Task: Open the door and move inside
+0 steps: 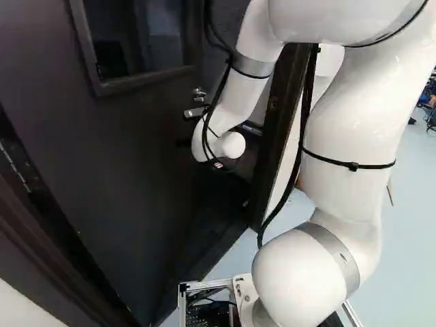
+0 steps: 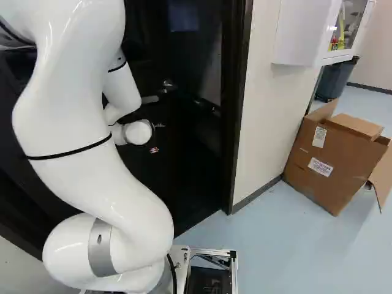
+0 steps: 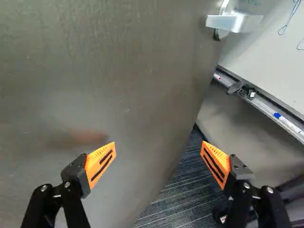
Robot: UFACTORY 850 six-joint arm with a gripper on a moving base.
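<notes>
door: dark, with a framed window, and standing ajar; the door fills the left part of the left base view. in the wrist view its broad face lies ahead of one finger and its free edge runs through the space between the two.
lever handle: silver, on the door near its free edge, below the window in the left base view. the lever handle is just above the gripper and apart from it.
gripper: fingers spread wide, nothing between the orange pads. the gripper has one finger in front of the door face and the other in front of the opening; whether either touches the door i cannot tell. in the base views it is too dark against the door to make out.
arm: the white arm rises from its joint and reaches forward, its wrist near the lever handle in both base views.
door frame: a dark post beside the opening, meeting a pale wall.
beyond the door edge: striped carpet below, and a whiteboard with a tray along its lower edge, holding a blue-capped marker and a small dark item or two.
right of the frame: in the right base view, an open cardboard box on the pale blue floor, beside the wall, below a white wall cabinet.
</notes>
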